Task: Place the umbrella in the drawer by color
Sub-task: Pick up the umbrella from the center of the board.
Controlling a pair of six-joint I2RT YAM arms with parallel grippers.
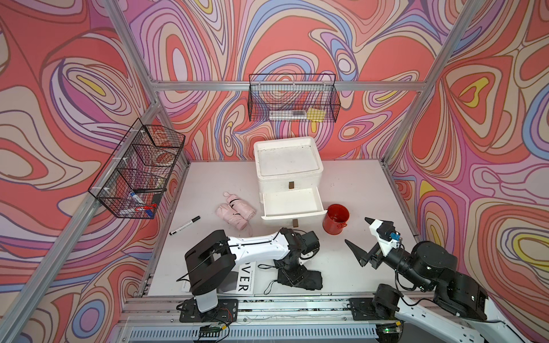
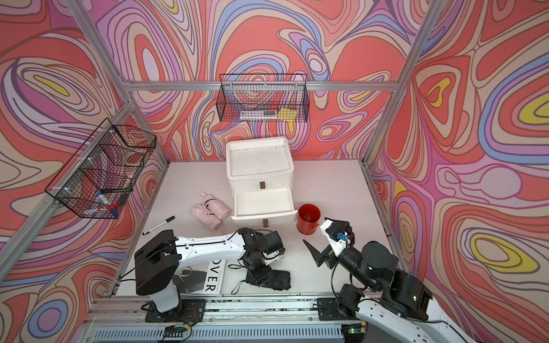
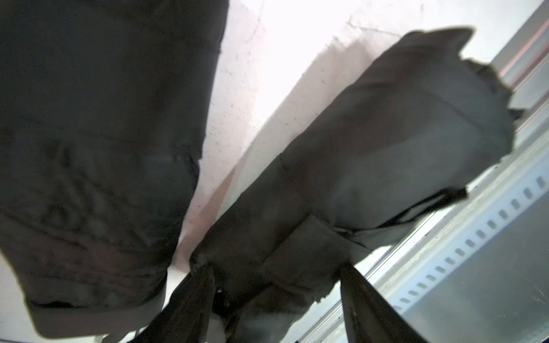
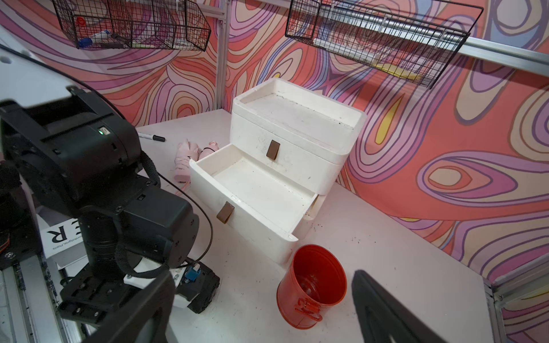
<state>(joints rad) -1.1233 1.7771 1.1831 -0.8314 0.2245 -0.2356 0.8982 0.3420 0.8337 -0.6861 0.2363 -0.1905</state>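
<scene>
Neither umbrella is in a drawer yet; you are at the pick-up of the black one.

On the worktop point(image 1: 356, 184), the white cabinet point(image 1: 288, 166) stands far centre with its lower drawer point(image 1: 292, 205) open and empty and the upper one shut. The pink umbrella point(image 1: 236, 212) lies just left of the open drawer. The black umbrella point(image 1: 309, 280) lies near centre, so both placements look left to do. Your left arm point(image 1: 255, 248) folds in from the near left, wrist pointing down onto the black umbrella. The left end effector point(image 3: 276, 279) straddles the fabric, but you cannot tell whether it is clamped on it. Your right arm point(image 1: 421, 264) reaches in from the near right. The right end effector point(image 1: 356, 230) hangs near the red bucket point(image 1: 335, 219), spread wide and holding nothing.
</scene>
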